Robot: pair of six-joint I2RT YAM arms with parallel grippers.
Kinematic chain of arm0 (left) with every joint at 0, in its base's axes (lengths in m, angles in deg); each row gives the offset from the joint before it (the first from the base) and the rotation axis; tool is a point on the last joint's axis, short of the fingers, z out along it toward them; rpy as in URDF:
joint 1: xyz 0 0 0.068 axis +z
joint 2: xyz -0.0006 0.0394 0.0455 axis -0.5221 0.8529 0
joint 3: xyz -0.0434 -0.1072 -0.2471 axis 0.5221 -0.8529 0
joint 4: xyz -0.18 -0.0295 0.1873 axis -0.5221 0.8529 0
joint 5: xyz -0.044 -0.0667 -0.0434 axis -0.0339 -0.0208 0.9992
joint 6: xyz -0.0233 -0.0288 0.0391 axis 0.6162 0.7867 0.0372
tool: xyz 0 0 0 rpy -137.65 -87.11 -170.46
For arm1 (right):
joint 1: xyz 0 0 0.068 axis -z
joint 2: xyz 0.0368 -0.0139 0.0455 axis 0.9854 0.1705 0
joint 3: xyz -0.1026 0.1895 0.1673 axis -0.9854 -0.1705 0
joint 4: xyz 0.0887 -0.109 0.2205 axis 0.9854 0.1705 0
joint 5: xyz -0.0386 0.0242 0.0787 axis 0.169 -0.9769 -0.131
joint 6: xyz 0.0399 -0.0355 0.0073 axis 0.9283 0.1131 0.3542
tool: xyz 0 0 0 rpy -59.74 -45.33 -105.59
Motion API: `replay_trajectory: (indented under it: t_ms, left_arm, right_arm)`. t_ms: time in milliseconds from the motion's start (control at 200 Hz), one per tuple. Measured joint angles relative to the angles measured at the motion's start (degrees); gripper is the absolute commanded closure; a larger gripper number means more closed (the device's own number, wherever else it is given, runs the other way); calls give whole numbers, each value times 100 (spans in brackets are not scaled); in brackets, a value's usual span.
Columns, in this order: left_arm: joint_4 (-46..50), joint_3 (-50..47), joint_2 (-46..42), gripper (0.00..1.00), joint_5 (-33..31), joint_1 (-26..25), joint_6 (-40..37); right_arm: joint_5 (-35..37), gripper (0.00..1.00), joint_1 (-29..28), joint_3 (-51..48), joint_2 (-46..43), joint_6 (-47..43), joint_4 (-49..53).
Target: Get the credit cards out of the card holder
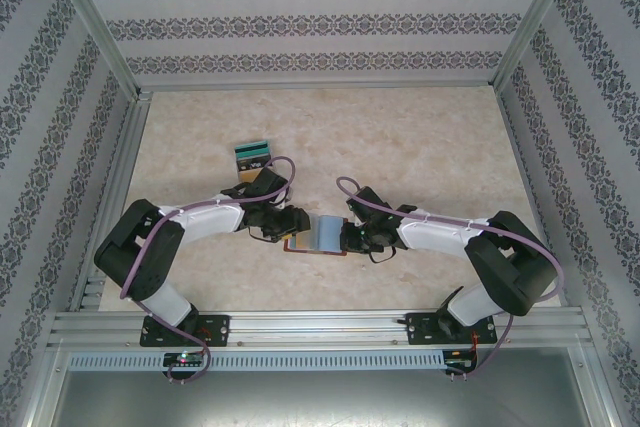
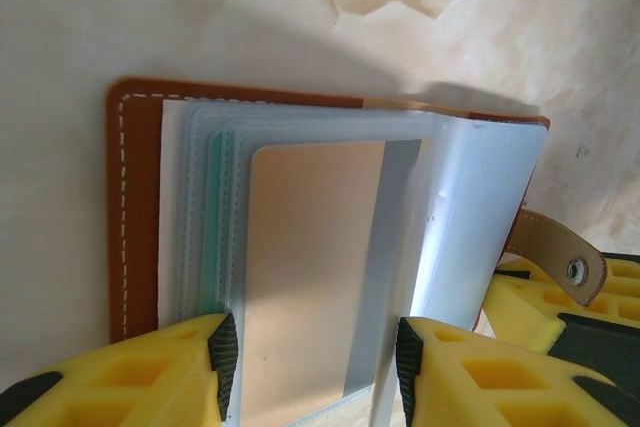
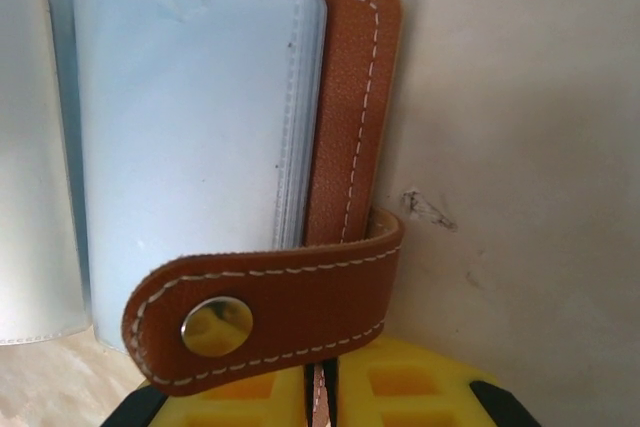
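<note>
Card holder (image 1: 318,235) lies open near the middle of the table, a little toward the near side.
Left gripper (image 2: 315,359) straddles one tan card (image 2: 310,267); I cannot tell whether it squeezes. Right gripper (image 3: 320,389) pinches the cover (image 3: 350,97). Slide the card straight along its sleeve (image 2: 400,247) while the right anchors. Perhaps two freed cards (image 1: 252,155) lie far-left.

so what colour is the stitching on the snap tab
White, on the brown snap tab; best in the right wrist view.
</note>
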Motion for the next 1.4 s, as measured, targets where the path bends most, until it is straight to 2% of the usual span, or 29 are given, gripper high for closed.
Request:
replay_trajectory:
  t_ms: [70,260,385,605,654,719,849,974,1164,1399]
  left_arm:
    - [-44,2,20,48,81,0,2]
    - [-249,48,35,24,330,-35,-13]
    - [-334,87,37,14,474,-96,-33]
    - [-380,219,37,13,595,-157,-46]
    - [-378,284,37,13,599,-181,-57]
    - [-378,345,37,13,599,-197,-83]
    - [-302,374,31,13,546,-197,-160]
    - [-96,374,-33,17,400,-192,-271]
    - [-59,374,-216,29,356,-179,-321]
    - [-343,522,131,31,647,-219,-267]
  right_arm:
    - [-2,84,0,0,0,0,-2]
    - [-4,83,0,0,4,0,-13]
    - [-7,82,0,0,7,0,-15]
    - [-20,81,0,9,33,0,-59]
    - [-28,79,0,28,44,0,-61]
    - [-48,71,0,37,44,11,-59]
    - [-48,70,-11,74,-2,-17,-35]
    - [94,70,7,74,-262,-20,245]
    - [168,70,42,186,-879,-15,472]
    - [227,70,52,269,-1108,9,525]
